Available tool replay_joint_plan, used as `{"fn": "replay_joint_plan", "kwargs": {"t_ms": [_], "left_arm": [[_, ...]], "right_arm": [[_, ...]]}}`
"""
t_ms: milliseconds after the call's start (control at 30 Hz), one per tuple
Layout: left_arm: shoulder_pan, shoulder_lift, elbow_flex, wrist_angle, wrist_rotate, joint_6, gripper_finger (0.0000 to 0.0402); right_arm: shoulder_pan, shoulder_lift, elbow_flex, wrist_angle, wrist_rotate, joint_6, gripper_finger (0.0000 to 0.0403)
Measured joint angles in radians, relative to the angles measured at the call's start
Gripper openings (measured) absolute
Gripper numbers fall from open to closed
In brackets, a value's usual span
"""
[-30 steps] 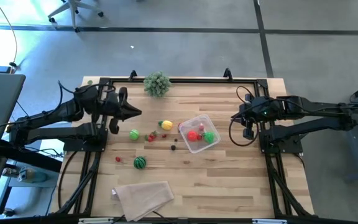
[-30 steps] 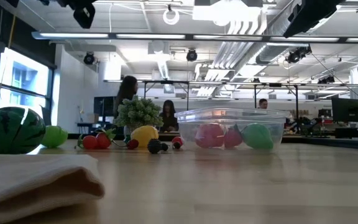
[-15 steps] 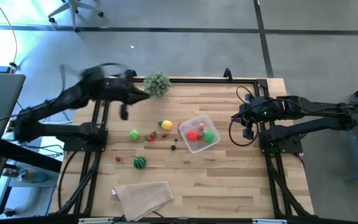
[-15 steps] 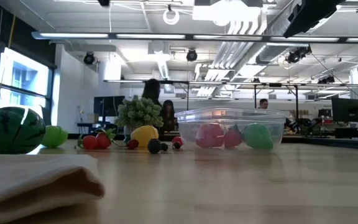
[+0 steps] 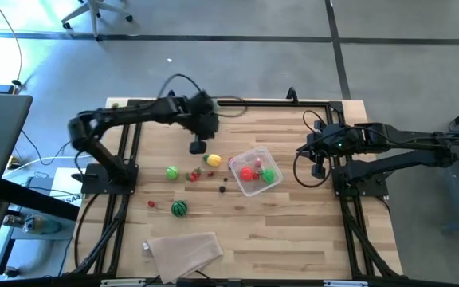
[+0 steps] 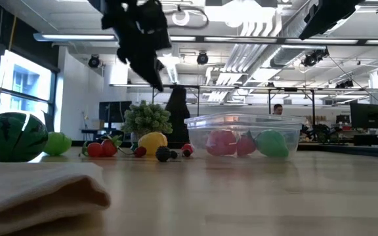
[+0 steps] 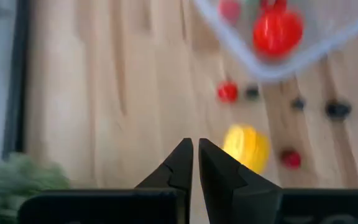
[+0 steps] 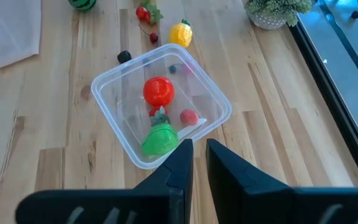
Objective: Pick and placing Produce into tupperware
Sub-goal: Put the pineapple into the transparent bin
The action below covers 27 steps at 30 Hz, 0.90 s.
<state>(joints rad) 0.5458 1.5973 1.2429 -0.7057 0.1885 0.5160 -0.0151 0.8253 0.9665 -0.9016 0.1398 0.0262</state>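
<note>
The clear tupperware [image 5: 241, 184] stands right of the table's middle with a red fruit [image 8: 158, 91], a green one [image 8: 160, 142] and a small red one [image 8: 189, 116] inside. Loose produce lies to its left: a yellow fruit [image 5: 212, 159], a green one [image 5: 171, 171], small red pieces [image 5: 194, 174] and a striped watermelon ball [image 5: 179, 208]. My left gripper [image 5: 198, 145] hangs shut, slanting down, above the table just beyond the yellow fruit [image 7: 246, 148]. My right gripper [image 8: 199, 149] waits shut above the table, right of the tupperware.
A bushy plant [image 6: 146, 120] stands at the far edge, under my left arm in the high view. A folded beige cloth [image 5: 183, 253] lies at the near edge. Dark berries [image 5: 223, 189] lie by the tupperware. People stand in the room behind the table.
My left gripper has swung from the table's left edge down and to the right, toward the yellow fruit. It has tipped from nearly level to slanting down and has stayed shut.
</note>
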Motion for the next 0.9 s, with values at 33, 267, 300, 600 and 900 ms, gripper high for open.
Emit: {"fn": "replay_joint_plan", "kwargs": {"t_ms": [33, 267, 300, 600, 900], "left_arm": [[-0.009, 0.024, 0.01, -0.03, -0.005, -0.009, 0.0017], [-0.082, 0.093, 0.04, -0.111, -0.018, -0.041, 0.0017], [-0.096, 0.093, 0.04, -0.115, -0.03, -0.04, 0.0017], [-0.219, 0.093, 0.04, -0.098, -0.261, -0.023, 0.0114], [-0.245, 0.112, 0.04, -0.073, -0.241, -0.052, 0.0218]], "right_arm": [[0.0, 0.0, 0.0, 0.0, 0.0, 0.0, 0.0034], [0.0, 0.0, 0.0, 0.0, 0.0, 0.0, 0.0034], [0.0, 0.0, 0.0, 0.0, 0.0, 0.0, 0.0034], [0.0, 0.0, 0.0, 0.0, 0.0, 0.0, 0.0034], [0.0, 0.0, 0.0, 0.0, 0.0, 0.0, 0.0034]]}}
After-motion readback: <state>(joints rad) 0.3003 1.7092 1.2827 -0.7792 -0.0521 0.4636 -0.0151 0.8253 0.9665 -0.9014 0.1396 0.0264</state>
